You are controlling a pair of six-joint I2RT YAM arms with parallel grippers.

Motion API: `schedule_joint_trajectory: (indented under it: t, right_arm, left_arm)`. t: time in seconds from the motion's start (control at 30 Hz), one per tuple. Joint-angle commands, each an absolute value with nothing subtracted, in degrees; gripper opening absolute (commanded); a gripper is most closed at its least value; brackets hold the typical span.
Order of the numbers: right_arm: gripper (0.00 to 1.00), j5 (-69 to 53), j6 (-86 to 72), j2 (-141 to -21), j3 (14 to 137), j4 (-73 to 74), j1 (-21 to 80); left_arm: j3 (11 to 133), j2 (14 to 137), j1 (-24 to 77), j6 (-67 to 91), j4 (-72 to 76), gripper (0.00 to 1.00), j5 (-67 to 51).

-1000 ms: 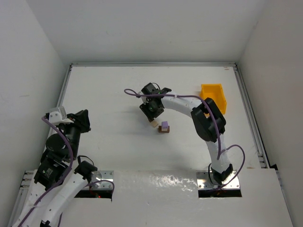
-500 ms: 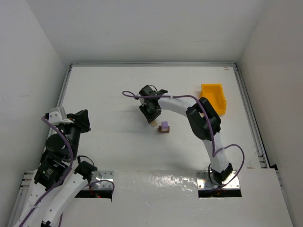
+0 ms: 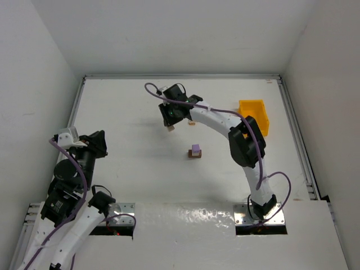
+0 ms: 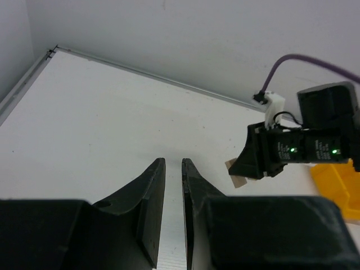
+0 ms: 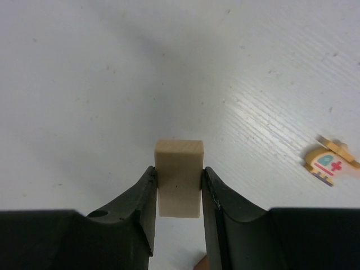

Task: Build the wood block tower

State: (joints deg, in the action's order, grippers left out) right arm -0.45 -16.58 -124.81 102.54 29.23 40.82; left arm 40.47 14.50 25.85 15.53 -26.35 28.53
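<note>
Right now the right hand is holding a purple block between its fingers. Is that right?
Not quite. The right hand is holding a light tan block between its fingers, not a purple one; the right wrist view shows it. The purple block sits on the dark brown block.

four blocks point(image 3: 196, 148), one bin point(image 3: 254, 115)

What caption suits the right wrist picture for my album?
Right claw gripping a light tan rectangular wooden block, a small red-cross-painted tan piece lying on the white table.
</note>
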Motion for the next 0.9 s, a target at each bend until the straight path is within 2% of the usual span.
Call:
schedule_joint_trajectory:
  t: [0.0, 0.1, 0.3, 0.4, 0.6, 0.87]
  right_arm:
    - [0.21, -0.18, -20.48, -114.98, 102.33, 27.95, 39.03]
    - [0.22, -0.18, -21.18, -107.07, 97.23, 27.69, 38.58]
    - [0.23, 0.18, -25.12, -89.23, 78.08, 27.16, 38.23]
    - [0.23, 0.79, -27.94, -82.82, 74.11, 30.31, 37.88]
    - [0.23, 0.44, -34.27, -80.07, 74.09, 37.7, 37.88]
    - [0.23, 1.06, -37.79, -85.78, 77.07, 42.89, 37.88]
  left_arm:
    - [40.78, 14.06, 24.87, 15.12, -24.52, 0.16, 26.2]
    - [40.78, 13.62, 24.7, 15.12, -24.17, 0.16, 24.79]
    - [40.52, 10.82, 24.52, 14.94, -23.56, 0.16, 21.28]
    - [40.52, 9.67, 24.52, 14.94, -23.29, 0.16, 19.52]
    - [40.61, 5.2, 26.54, 15.47, -23.64, 0.16, 20.74]
    - [40.43, 2.2, 29.53, 15.56, -23.73, 0.17, 21.18]
